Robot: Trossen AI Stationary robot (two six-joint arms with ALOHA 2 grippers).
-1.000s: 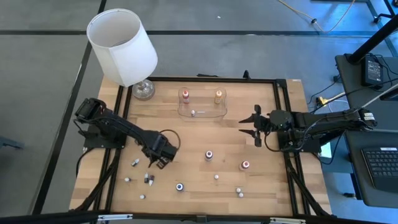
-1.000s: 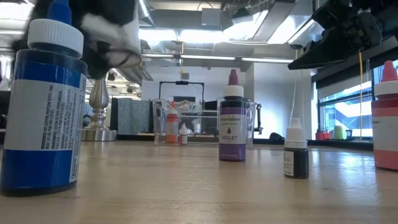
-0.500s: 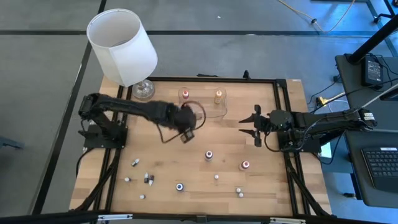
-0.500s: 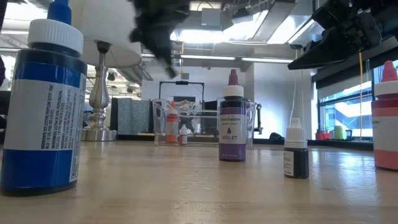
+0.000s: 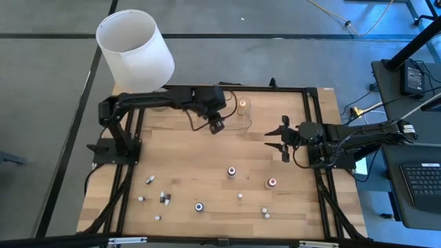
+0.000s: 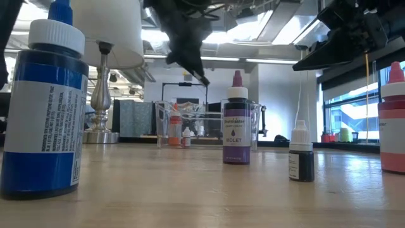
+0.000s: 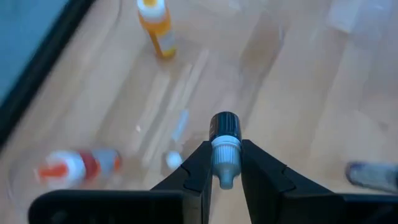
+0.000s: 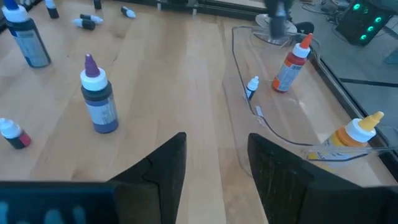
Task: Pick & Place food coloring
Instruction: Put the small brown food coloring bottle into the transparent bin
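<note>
My left gripper (image 5: 216, 125) hangs over the near edge of the clear tray (image 5: 234, 126), shut on a tiny dark bottle with a white cap (image 7: 225, 127). In the tray stand a red bottle (image 5: 205, 103) and an orange bottle (image 5: 242, 105); the left wrist view also shows a tiny whitish one (image 7: 173, 160). On the wood stand a purple bottle (image 5: 231, 171), a red one (image 5: 271, 182), a blue one (image 5: 198, 206) and several tiny ones (image 5: 149, 180). My right gripper (image 5: 282, 142) is open and waits in the air right of the tray. My left gripper pinches the tiny bottle between its two fingers at the white cap (image 7: 225, 157), coming from above and pointing down. The dark body (image 7: 225, 123) sticks out past the fingertips toward the tray. The bottle is lifted clear of the tray and the table.
The white-shaded lamp (image 5: 134, 48) stands at the far left corner, and my left arm stretches past its base. A black frame (image 5: 313, 138) rims the table. Bare wood lies between the tray and the bottles on the near half.
My left gripper, shut on the tiny bottle all along, has risen from the near left part of the table and swung toward the far edge, ending over the tray. The bottle travelled with it. The right arm has kept still.
</note>
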